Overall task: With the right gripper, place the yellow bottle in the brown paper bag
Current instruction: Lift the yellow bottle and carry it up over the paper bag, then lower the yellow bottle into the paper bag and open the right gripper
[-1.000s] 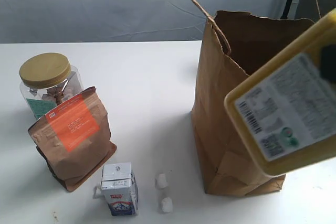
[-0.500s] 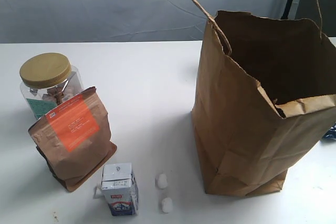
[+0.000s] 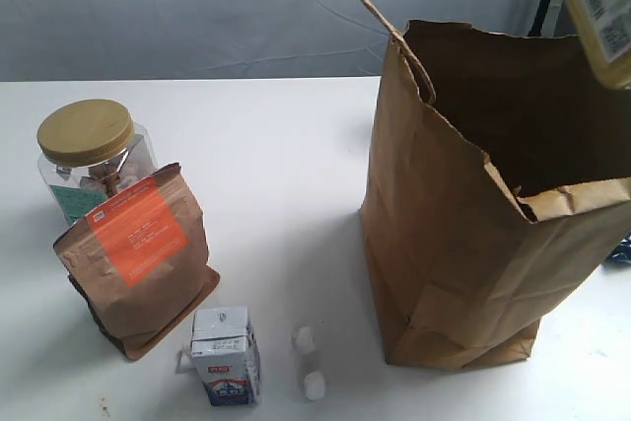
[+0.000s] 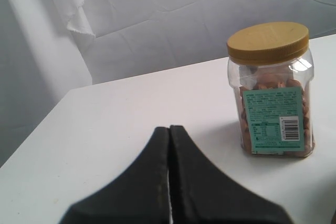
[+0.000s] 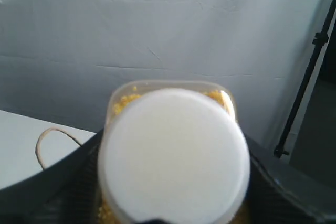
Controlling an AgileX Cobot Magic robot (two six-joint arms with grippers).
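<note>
The yellow bottle [image 3: 601,7] hangs at the top right corner of the exterior view, label showing, above the far right rim of the open brown paper bag [image 3: 454,234]. In the right wrist view its white cap [image 5: 173,161] faces the camera. My right gripper [image 5: 173,187] is shut on the bottle, with a black finger [image 5: 71,182] on each side. One cord handle of the bag [image 5: 52,136] shows to the left of it. My left gripper [image 4: 169,130] is shut on nothing, over the white table.
At the left stand a clear jar with a gold lid [image 3: 87,145], also in the left wrist view [image 4: 270,87], a brown pouch with an orange label [image 3: 138,258], a small carton [image 3: 225,354] and two small white bits [image 3: 308,362]. A black stand pole [image 5: 307,77] rises behind.
One second ago the bottle filled the right side of the exterior view. Half a second ago it was out of view. Now it shows at the top right corner above the bag.
</note>
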